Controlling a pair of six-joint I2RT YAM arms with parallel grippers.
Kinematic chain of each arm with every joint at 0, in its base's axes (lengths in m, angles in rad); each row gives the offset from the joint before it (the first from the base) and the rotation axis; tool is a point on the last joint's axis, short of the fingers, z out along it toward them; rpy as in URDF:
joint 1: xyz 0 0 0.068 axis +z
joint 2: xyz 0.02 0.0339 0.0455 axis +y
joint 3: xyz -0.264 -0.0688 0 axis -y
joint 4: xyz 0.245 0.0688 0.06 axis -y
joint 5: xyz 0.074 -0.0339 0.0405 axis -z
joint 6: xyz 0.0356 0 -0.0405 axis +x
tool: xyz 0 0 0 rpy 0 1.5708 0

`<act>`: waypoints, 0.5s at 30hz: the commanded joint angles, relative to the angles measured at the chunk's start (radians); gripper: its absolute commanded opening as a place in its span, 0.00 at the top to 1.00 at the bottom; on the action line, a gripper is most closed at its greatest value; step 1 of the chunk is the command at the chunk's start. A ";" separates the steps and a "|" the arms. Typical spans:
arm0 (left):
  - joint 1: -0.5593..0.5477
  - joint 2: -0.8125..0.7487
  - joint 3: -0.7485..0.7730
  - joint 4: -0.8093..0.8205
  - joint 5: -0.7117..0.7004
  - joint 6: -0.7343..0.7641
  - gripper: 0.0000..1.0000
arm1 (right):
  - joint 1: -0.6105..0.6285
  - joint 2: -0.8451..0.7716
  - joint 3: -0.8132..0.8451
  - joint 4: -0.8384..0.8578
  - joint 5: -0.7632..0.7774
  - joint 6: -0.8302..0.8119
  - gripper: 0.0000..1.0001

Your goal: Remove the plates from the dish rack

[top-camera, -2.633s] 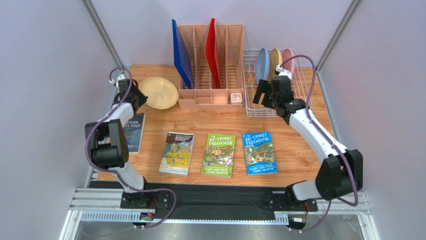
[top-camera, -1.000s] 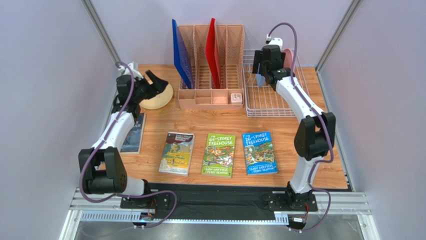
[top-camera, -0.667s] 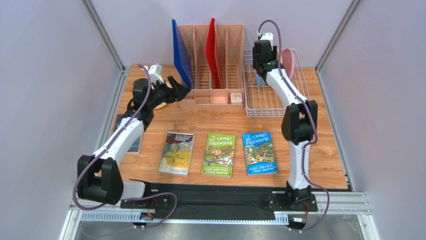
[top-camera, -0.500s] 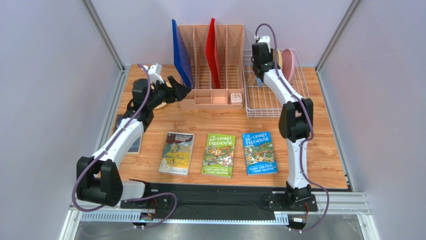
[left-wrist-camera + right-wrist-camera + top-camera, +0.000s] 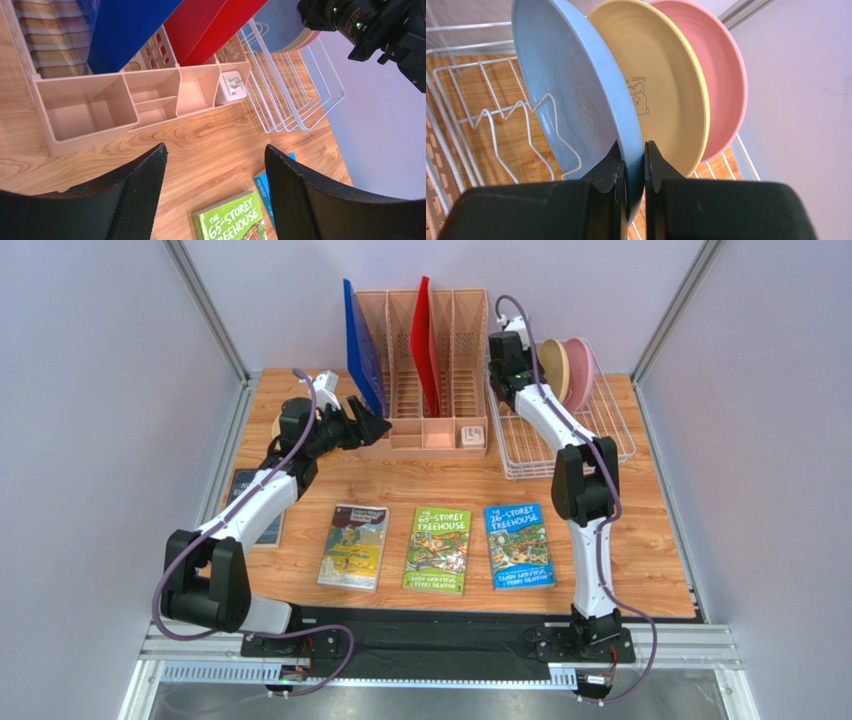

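The white wire dish rack (image 5: 585,440) stands at the back right with three plates upright in it. In the right wrist view these are a grey-blue plate (image 5: 571,80), a tan plate (image 5: 666,95) and a pink plate (image 5: 726,85). My right gripper (image 5: 635,165) is shut on the lower rim of the grey-blue plate, one finger on each face. From above, that gripper (image 5: 505,355) hides the grey-blue plate, while the tan plate (image 5: 553,368) and pink plate (image 5: 580,368) show. My left gripper (image 5: 368,426) hangs open and empty over the wood in front of the organiser.
A salmon-pink file organiser (image 5: 440,435) at the back centre holds an upright blue board (image 5: 360,345) and a red board (image 5: 422,340). Three books (image 5: 438,549) lie in a row at the front. A dark book (image 5: 258,525) lies at the left edge.
The right gripper reached over the rack and closed on the grey-blue plate's rim. The left arm swung right, from the back-left corner to the organiser's front. The rack shifted slightly.
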 commanded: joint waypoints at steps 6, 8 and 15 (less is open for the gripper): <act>-0.036 -0.006 0.045 0.010 -0.013 0.005 0.24 | 0.098 -0.169 -0.155 0.516 0.314 -0.271 1.00; -0.043 -0.010 0.044 0.010 -0.015 0.008 0.24 | 0.105 -0.227 -0.193 0.553 0.328 -0.288 1.00; -0.068 -0.003 0.074 0.025 0.011 0.006 0.23 | 0.118 -0.520 -0.344 0.181 0.170 0.052 1.00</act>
